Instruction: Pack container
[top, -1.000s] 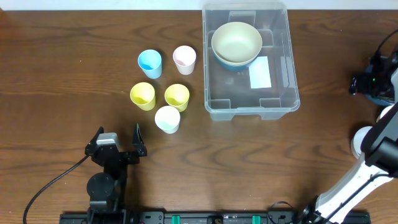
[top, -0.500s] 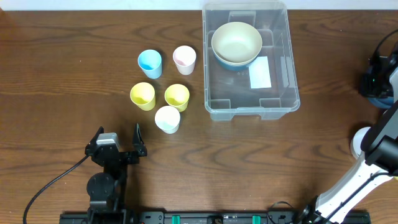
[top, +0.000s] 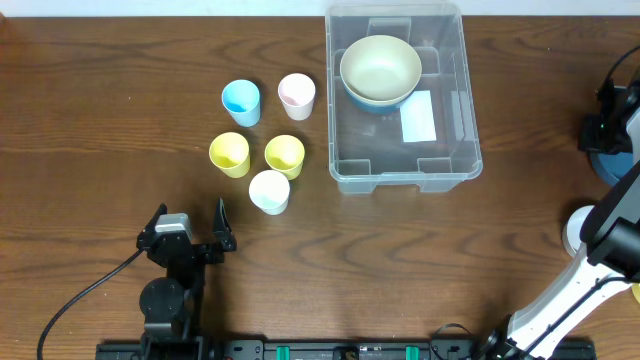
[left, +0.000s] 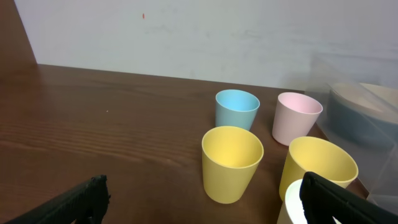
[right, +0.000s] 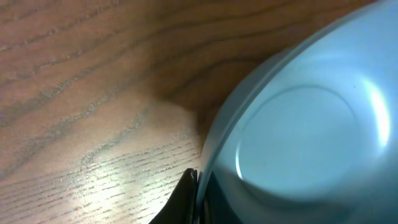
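Note:
The container (top: 405, 172), a clear plastic bin with a white label (top: 418, 116) on its base, stands at the back right. A cream bowl stacked in a blue one (top: 380, 70) sits inside it. At the table's right edge, my right gripper (top: 606, 128) is shut on the rim of a light blue bowl (top: 604, 165). In the right wrist view the black fingertips (right: 186, 193) pinch that bowl's (right: 298, 137) thin rim. My left gripper (top: 190, 232) rests open near the front left, short of the cups; it (left: 205, 208) holds nothing.
A cluster of small cups stands left of the bin: blue (top: 240, 100), pink (top: 296, 95), two yellow (top: 229, 153) (top: 284, 155) and white (top: 268, 190). The left wrist view has the yellow cup (left: 231, 163) closest ahead. A cable trails from the left gripper.
My right gripper has gone from open to shut on the blue bowl's rim and has shifted slightly toward the right edge. The left arm and cups have not moved.

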